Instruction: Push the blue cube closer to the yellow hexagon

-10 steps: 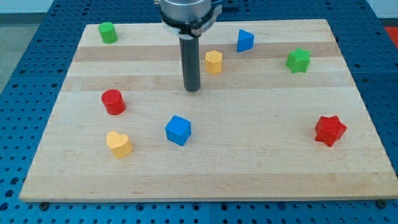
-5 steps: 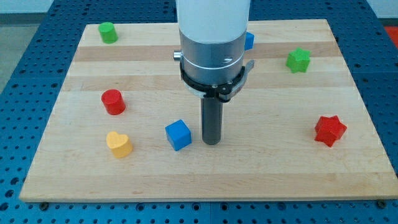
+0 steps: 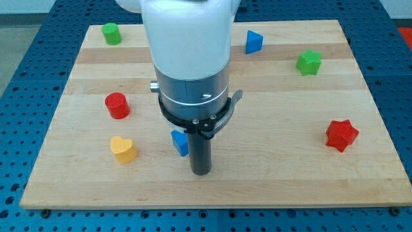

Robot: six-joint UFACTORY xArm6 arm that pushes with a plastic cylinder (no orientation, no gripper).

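Wooden bench [image 3: 290, 174] carries my tip [image 3: 201, 173] near its bottom edge, just right of the half-hidden blue cube [image 3: 179, 142]; the yellow hexagon is hidden behind the arm, no gripper shows.

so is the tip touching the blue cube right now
Cannot tell. In the camera view my tip sits just right of and below the blue cube, but the rod overlaps the cube's right side, hiding any contact or gap.
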